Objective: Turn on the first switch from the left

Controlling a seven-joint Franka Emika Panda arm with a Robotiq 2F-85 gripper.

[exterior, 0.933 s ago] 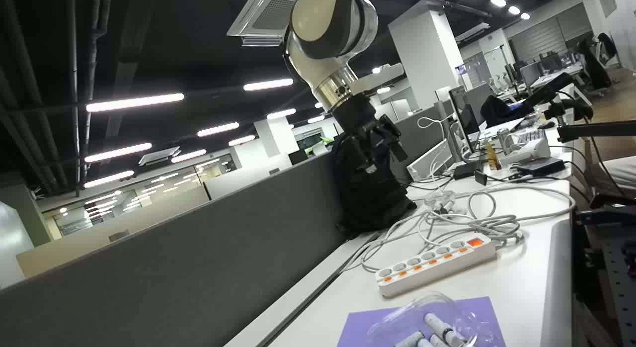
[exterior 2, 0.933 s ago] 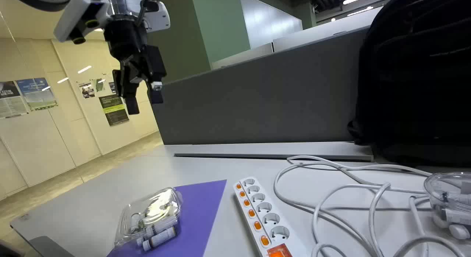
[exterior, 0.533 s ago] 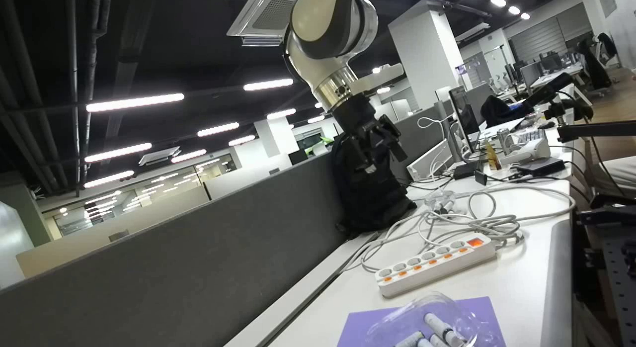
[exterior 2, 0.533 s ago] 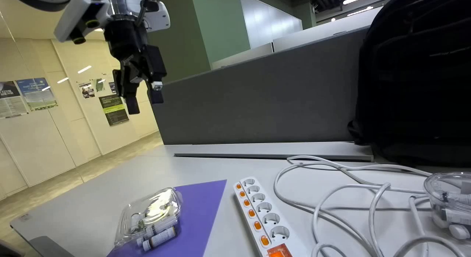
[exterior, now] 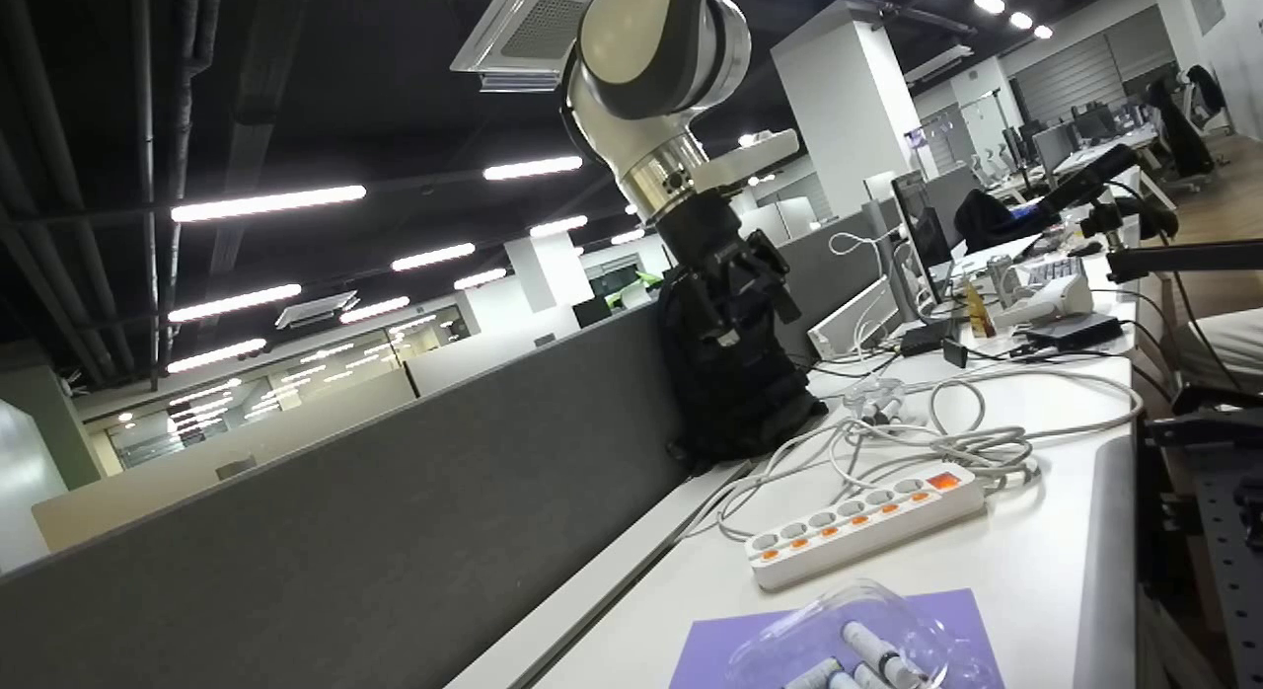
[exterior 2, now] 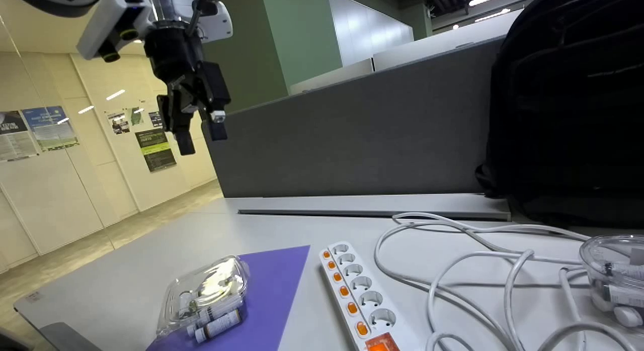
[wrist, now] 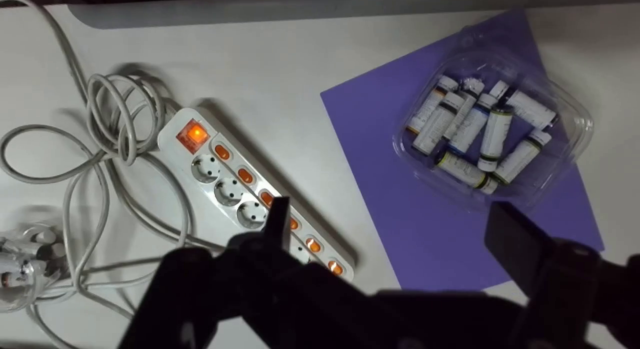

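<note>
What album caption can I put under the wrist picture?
Below an open gripper: a white power strip, and little tubes in a clear tub on a purple sheet.

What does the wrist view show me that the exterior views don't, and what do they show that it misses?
Only the wrist view: the bottles in the clear container seen individually from above; each exterior view shows just some of them.

Only the exterior views: the arm, the grey divider, the black backpack, and the row of six orange switches unblocked. In the wrist view, a gripper finger partly covers the middle of that row.

Shared: the power strip, the cable, the purple sheet and the open gripper.
</note>
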